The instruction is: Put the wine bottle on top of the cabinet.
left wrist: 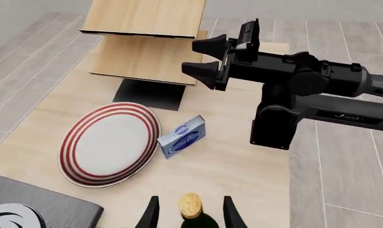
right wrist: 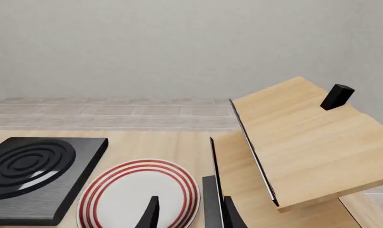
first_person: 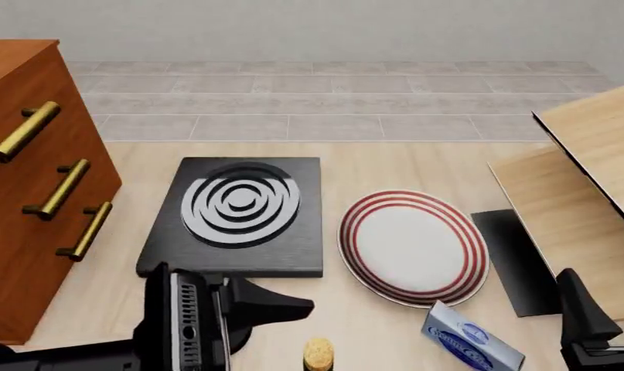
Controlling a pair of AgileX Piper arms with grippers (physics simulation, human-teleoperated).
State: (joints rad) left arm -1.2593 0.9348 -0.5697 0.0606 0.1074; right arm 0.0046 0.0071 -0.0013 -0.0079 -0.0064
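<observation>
Only the tan cork and a sliver of dark neck of the wine bottle (left wrist: 191, 205) show; it stands at the table's near edge (first_person: 318, 355). My left gripper (left wrist: 191, 213) is open, its fingertips either side of the cork with a gap on each side. One of its fingers (first_person: 275, 304) points right toward the cork in the front view. The reddish-brown cabinet (first_person: 28, 185) with brass handles stands at the far left. My right gripper (right wrist: 190, 214) is open and empty, hovering near right (first_person: 605, 309), also seen in the left wrist view (left wrist: 204, 61).
A black slab with white rings (first_person: 240, 210) lies beside the cabinet. A red-rimmed white plate (first_person: 415, 246) sits mid-table, with a blue box (first_person: 474, 342) in front of it. A pale wood slanted shelf (first_person: 590, 166) over a black mat (first_person: 513, 259) fills the right.
</observation>
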